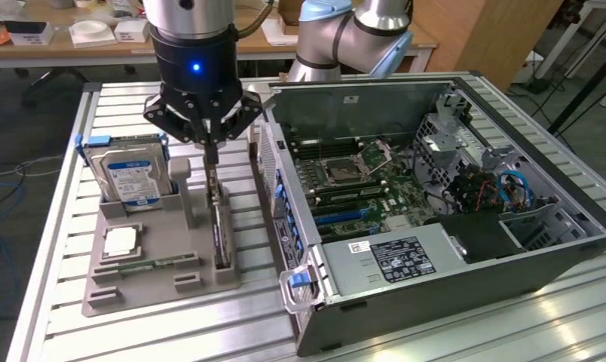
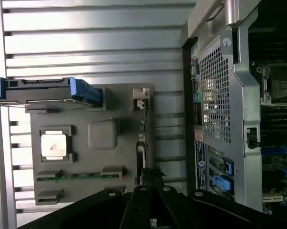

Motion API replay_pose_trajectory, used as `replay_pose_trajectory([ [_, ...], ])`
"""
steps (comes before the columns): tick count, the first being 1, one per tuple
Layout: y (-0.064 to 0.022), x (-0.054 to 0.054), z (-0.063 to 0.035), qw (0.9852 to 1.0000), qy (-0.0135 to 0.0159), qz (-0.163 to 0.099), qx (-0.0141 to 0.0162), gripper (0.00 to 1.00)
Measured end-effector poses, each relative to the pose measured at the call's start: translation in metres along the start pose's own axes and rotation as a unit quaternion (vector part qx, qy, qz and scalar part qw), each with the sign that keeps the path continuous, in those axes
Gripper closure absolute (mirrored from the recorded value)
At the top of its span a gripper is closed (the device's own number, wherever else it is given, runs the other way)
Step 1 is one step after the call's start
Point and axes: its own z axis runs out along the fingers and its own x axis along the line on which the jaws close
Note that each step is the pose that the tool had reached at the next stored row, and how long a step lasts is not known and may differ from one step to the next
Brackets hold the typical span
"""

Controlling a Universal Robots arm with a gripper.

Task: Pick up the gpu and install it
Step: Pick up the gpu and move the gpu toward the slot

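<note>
The black 2-finger gripper [image 1: 210, 154] stood above the grey moulded tray [image 1: 142, 296], pinched nearly shut on the top edge of the green, black-coolered gpu [image 1: 221, 226], which sat on edge in that tray's slot. A straight, untilted lift looked best to avoid binding.

Gripper [image 1: 212, 170] pointing down, fingers pressed together

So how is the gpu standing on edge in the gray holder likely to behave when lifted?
The gpu looks like a stiff flat card, so it probably lifts without flexing. Thin and upright in the gray holder, it would likely tip once out of its slot unless held firmly. Being slim, it seems fairly light.
</note>
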Motion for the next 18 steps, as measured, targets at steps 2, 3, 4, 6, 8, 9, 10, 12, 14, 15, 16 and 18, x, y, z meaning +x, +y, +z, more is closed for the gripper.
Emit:
replay_pose_trajectory([
  [2, 0.0000, 0.0000, -0.0001, 1.0000, 0.0000, 0.000, 0.0001, 0.89],
  [3, 0.0000, 0.0000, -0.0001, 1.0000, 0.0001, 0.000, 0.0001, 0.89],
  [4, 0.0000, 0.0000, -0.0001, 1.0000, 0.0000, 0.000, 0.0001, 0.89],
  [6, 0.0000, 0.0000, -0.0001, 1.0000, 0.0001, 0.000, 0.0001, 0.89],
  [8, 0.0000, 0.0000, -0.0001, 1.0000, 0.0000, 0.000, 0.0001, 0.84],
  [9, 0.0000, 0.0000, -0.0002, 1.0000, 0.0001, 0.000, 0.0001, 0.84],
  [10, 0.0000, 0.0000, -0.0001, 1.0000, 0.0001, 0.000, 0.0001, 0.77],
  [12, 0.0000, 0.0000, -0.0001, 1.0000, 0.0000, 0.000, 0.0001, 0.71],
  [14, 0.0000, 0.0000, 0.0003, 1.0000, 0.0001, 0.000, 0.0001, 0.64],
  [15, -0.0001, 0.0001, 0.0019, 1.0000, 0.0000, 0.000, 0.0000, 0.64],
  [16, -0.0002, 0.0001, 0.0037, 1.0000, 0.0000, 0.000, 0.0002, 0.64],
  [18, -0.0004, 0.0002, 0.0073, 1.0000, 0.0000, 0.000, 0.0001, 0.64],
])
